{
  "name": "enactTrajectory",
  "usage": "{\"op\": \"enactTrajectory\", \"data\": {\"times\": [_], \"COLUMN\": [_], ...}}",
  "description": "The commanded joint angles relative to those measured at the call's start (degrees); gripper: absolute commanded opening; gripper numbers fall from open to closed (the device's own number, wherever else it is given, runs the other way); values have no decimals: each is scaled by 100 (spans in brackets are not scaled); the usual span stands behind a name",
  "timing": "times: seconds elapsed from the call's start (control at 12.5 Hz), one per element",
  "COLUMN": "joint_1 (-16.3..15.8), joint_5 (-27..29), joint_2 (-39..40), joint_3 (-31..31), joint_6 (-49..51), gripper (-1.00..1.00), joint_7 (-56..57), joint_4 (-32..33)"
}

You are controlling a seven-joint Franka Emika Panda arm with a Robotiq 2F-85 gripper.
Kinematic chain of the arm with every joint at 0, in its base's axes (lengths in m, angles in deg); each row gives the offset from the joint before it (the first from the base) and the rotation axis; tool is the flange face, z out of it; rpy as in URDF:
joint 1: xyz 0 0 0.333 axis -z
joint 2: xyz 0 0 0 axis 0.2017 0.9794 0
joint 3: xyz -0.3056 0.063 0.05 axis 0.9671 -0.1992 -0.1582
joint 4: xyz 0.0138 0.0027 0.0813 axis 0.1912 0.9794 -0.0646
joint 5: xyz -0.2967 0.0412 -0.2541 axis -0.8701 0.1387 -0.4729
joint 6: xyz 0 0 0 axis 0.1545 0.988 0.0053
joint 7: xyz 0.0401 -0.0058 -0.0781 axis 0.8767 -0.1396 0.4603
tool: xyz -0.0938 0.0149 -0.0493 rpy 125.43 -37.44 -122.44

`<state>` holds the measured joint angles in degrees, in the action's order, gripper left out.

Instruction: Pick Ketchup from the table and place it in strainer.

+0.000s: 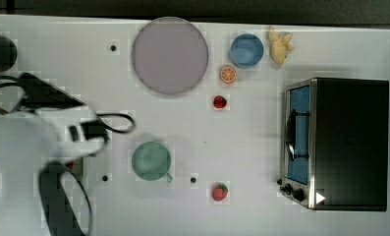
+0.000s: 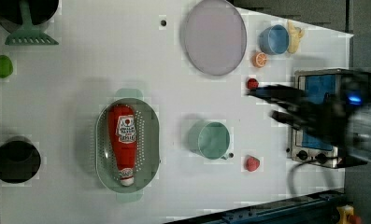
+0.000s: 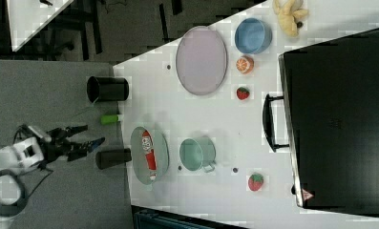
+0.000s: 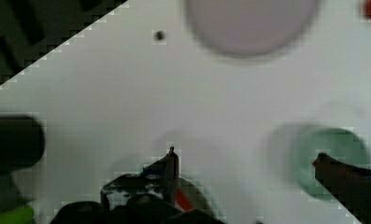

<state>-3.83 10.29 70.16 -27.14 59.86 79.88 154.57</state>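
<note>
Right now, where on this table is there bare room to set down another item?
The widest bare stretch in the left view lies between the mauve plate and the strainer, which holds the Ketchup. Another runs between the green cup and the toaster oven. It is crowded around the blue bowl, orange slice and banana.

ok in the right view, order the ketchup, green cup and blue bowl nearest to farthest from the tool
1. ketchup, lying in the strainer, nearest the open tool
2. green cup, past the strainer, toward the right view's right
3. blue bowl, near the right view's top
</note>
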Motion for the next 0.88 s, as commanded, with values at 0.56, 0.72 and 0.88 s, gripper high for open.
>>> {"op": "enactTrajectory", "data": {"times": [0.56,0.72,0.88], "joint_1": [320,320,321], "joint_5": [6,-317,-330], "joint_2": [-420,-349,-340], "joint_3": [2011,2059,2057], "joint_6": [2211,2164,2117], "gripper": [100,100,100], "joint_7": [383,428,439], "joint_4": [-742,-738,-731]}}
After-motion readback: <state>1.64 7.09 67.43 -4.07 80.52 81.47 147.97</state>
